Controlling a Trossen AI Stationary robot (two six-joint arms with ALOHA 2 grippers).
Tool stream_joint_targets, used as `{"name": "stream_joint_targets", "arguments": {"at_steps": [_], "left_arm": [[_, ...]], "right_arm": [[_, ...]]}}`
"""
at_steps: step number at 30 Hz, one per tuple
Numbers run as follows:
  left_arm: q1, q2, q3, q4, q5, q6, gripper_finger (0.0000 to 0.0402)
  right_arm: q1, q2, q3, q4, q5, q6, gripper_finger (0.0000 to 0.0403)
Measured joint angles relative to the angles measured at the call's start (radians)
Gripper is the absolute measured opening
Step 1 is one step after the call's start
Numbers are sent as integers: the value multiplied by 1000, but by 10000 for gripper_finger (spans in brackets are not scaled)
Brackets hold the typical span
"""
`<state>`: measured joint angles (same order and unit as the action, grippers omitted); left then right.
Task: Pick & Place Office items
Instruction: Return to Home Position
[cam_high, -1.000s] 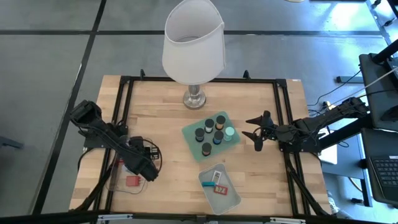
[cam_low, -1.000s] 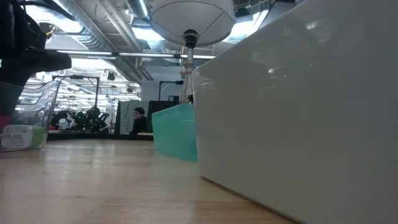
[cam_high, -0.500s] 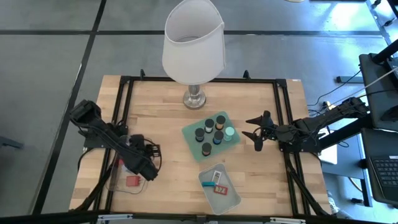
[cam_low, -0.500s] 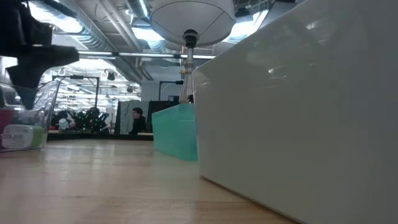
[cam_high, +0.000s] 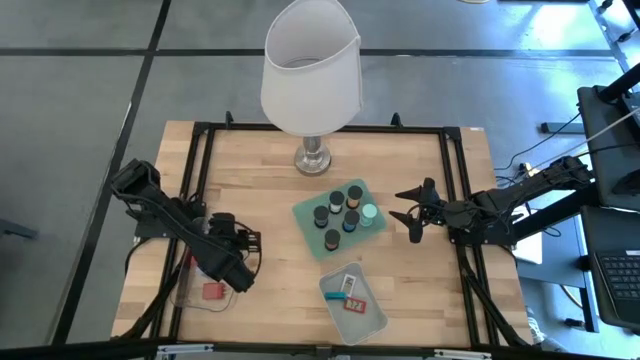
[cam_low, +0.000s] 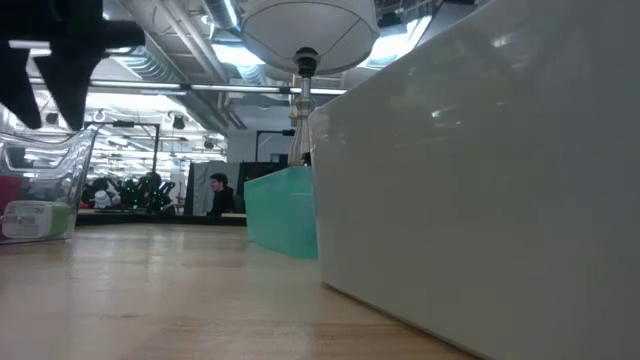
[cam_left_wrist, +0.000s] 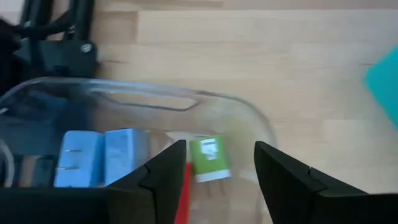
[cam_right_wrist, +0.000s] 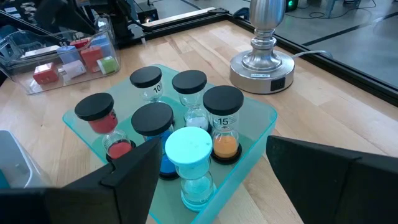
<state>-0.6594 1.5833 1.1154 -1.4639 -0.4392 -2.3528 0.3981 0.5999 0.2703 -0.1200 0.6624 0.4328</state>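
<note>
The left pincer (cam_high: 232, 262) hangs over the clear bin (cam_high: 188, 296) at the left front of the bench (cam_high: 250, 170). In the left wrist view its fingers (cam_left_wrist: 163, 177) stand well apart with nothing between them. Below them in the bin lie a green block (cam_left_wrist: 208, 158) and two blue blocks (cam_left_wrist: 102, 158) side by side. From above, a red block (cam_high: 213, 291) shows in the bin just beside the pincer. In the low view the pincer is a dark shape above the bin, apart from its rim.

The right pincer (cam_high: 406, 213) waits near the bench's right edge. It is wide open and empty, and points toward the teal tray (cam_high: 305, 215) at mid-bench. Six timers (cam_high: 343, 212) stand upright in that tray, close together. In the right wrist view five have black tops and one, nearest the pincer, has a mint top (cam_right_wrist: 188, 146). Red, blue, orange and white sand shows in their glasses.

In front of the tray, near the bench's front edge, sits the gray bin (cam_high: 378, 322). It holds a flat red piece (cam_high: 355, 305) and a blue-and-white piece (cam_high: 345, 288), lying just beside each other.

The lamp (cam_high: 310, 70) stands behind the tray, toward the back of the bench. Far off in the room, the low view shows a person (cam_low: 220, 190).
</note>
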Motion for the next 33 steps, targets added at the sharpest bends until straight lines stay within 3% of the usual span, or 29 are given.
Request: {"name": "stream_joint_targets", "arguments": {"at_steps": [11, 18, 27, 33], "left_arm": [[0, 0, 55, 0, -199, 141, 281], [0, 0, 55, 55, -240, 136, 345], [0, 0, 55, 201, -595, 184, 363], [0, 0, 55, 344, -794, 520, 363]], "right_arm": [[0, 0, 0, 0, 0, 0, 291], [0, 0, 0, 0, 0, 0, 291], [0, 0, 0, 0, 0, 0, 291], [0, 0, 0, 0, 0, 0, 291]]}}
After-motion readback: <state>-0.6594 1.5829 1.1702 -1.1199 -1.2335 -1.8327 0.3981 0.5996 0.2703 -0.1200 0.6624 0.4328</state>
